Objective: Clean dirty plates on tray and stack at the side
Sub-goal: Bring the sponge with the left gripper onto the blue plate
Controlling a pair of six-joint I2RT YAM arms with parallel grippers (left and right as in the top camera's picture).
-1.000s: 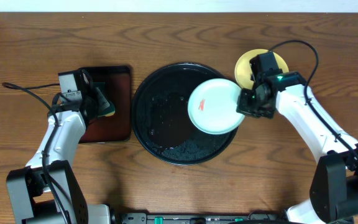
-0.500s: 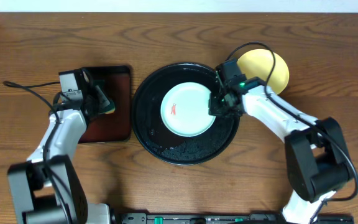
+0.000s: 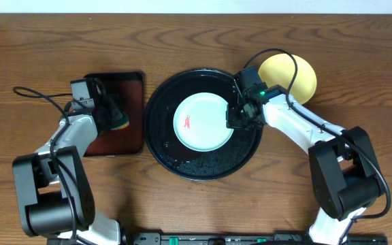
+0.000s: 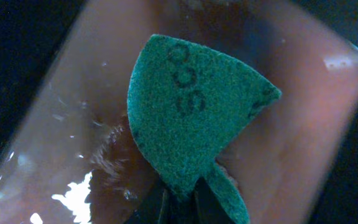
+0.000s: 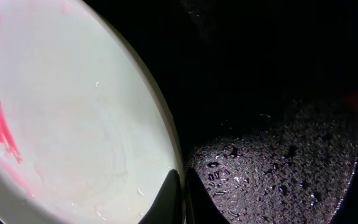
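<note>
A pale mint-white plate point(image 3: 204, 122) with a red smear point(image 3: 188, 122) lies in the middle of the round black tray point(image 3: 160, 144). My right gripper point(image 3: 235, 117) is shut on the plate's right rim. In the right wrist view its fingertips point(image 5: 182, 186) pinch that rim, with the plate point(image 5: 67, 112) to the left and the wet tray point(image 5: 278, 93) to the right. A pale yellow plate point(image 3: 288, 76) rests on the table beyond the tray's right side. My left gripper point(image 3: 114, 117) is shut on a green sponge point(image 4: 191, 112) over the reddish-brown tray point(image 3: 129, 133).
The rectangular reddish-brown tray point(image 4: 291, 137) is wet and sits left of the black tray. Cables trail from both arms over the wooden table point(image 3: 196, 41).
The right gripper carried the mint-white plate leftward from the tray's right edge to its middle and set it flat. The left arm shifted slightly, still holding the sponge.
</note>
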